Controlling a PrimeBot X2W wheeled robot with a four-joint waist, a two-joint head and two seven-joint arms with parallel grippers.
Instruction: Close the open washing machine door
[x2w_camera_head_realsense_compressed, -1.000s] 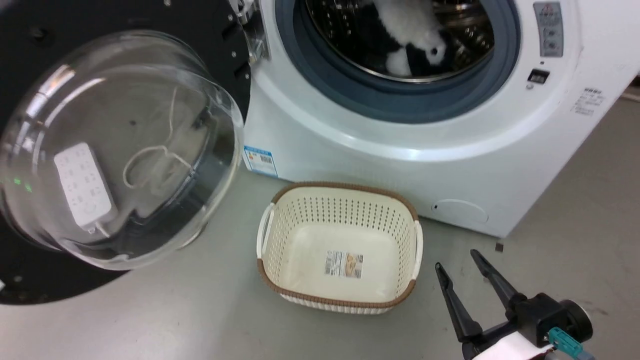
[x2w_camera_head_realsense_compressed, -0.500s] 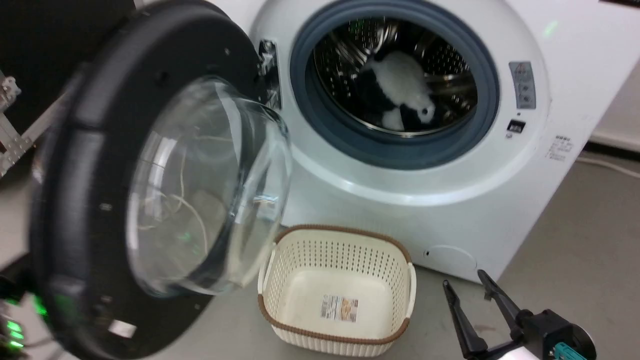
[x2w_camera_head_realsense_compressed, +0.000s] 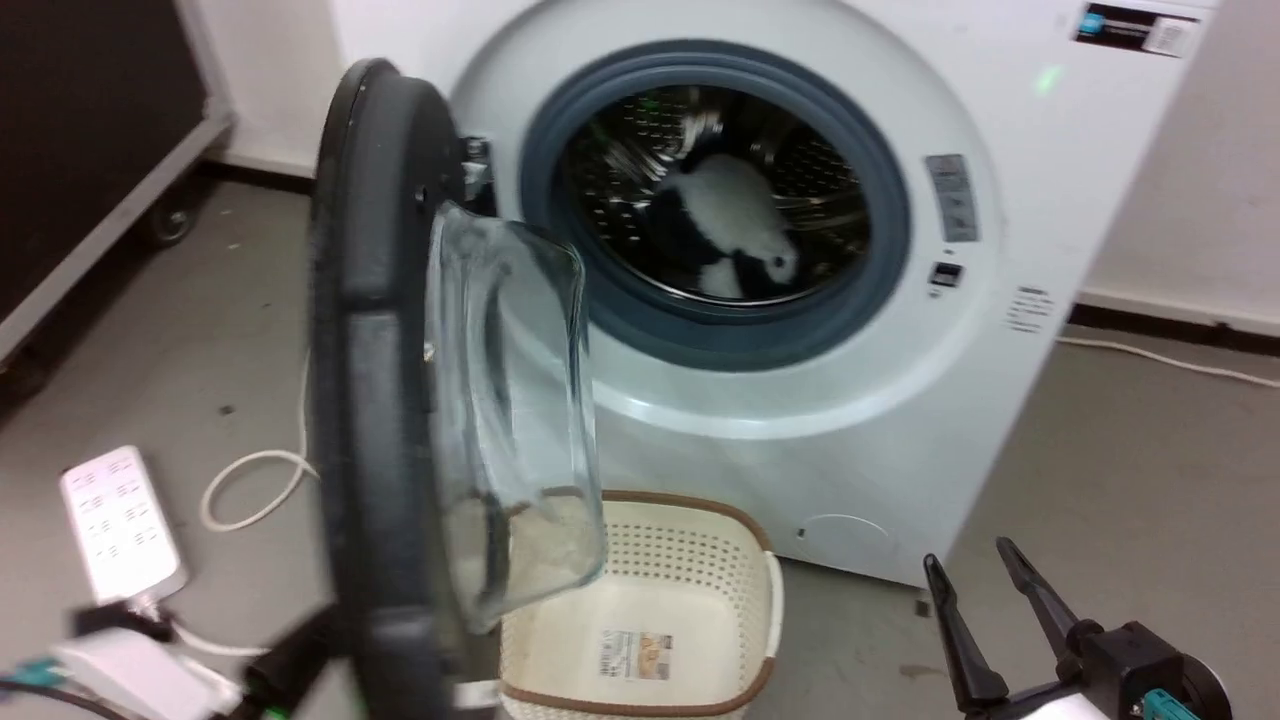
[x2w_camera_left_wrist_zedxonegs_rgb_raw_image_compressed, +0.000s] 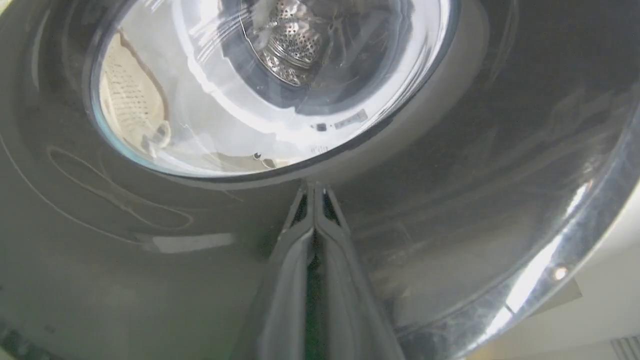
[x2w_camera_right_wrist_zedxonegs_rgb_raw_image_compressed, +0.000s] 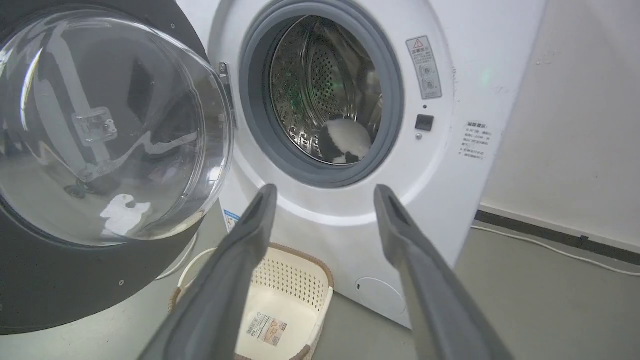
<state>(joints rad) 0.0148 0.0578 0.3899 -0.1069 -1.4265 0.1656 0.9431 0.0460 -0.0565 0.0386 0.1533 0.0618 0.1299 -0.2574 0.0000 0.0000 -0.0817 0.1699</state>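
Observation:
The washing machine door (x2w_camera_head_realsense_compressed: 375, 400) stands about half open, seen edge-on, and its clear glass bowl (x2w_camera_head_realsense_compressed: 510, 420) bulges toward the white washing machine (x2w_camera_head_realsense_compressed: 800, 420). In the left wrist view my left gripper (x2w_camera_left_wrist_zedxonegs_rgb_raw_image_compressed: 314, 187) is shut, its tips pressed on the door's dark outer face (x2w_camera_left_wrist_zedxonegs_rgb_raw_image_compressed: 500, 125) just below the window (x2w_camera_left_wrist_zedxonegs_rgb_raw_image_compressed: 275, 75). My left forearm (x2w_camera_head_realsense_compressed: 130, 672) reaches in behind the door at the lower left. My right gripper (x2w_camera_head_realsense_compressed: 970, 557) hangs open and holds nothing, low to the right of the machine. In the right wrist view that gripper (x2w_camera_right_wrist_zedxonegs_rgb_raw_image_compressed: 325, 192) points at the machine's front (x2w_camera_right_wrist_zedxonegs_rgb_raw_image_compressed: 450, 75), with the door (x2w_camera_right_wrist_zedxonegs_rgb_raw_image_compressed: 100, 125) to the left.
A black-and-white plush (x2w_camera_head_realsense_compressed: 730, 225) lies in the steel drum. A cream perforated basket (x2w_camera_head_realsense_compressed: 650, 620) sits on the floor under the door's swing. A white power strip (x2w_camera_head_realsense_compressed: 120, 525) and its cable (x2w_camera_head_realsense_compressed: 250, 490) lie at the left. A dark wheeled cabinet (x2w_camera_head_realsense_compressed: 80, 150) is far left.
The door has swung from wide open toward the machine and now stands edge-on. The head camera has shifted, showing more floor at the left. The right gripper has stayed open.

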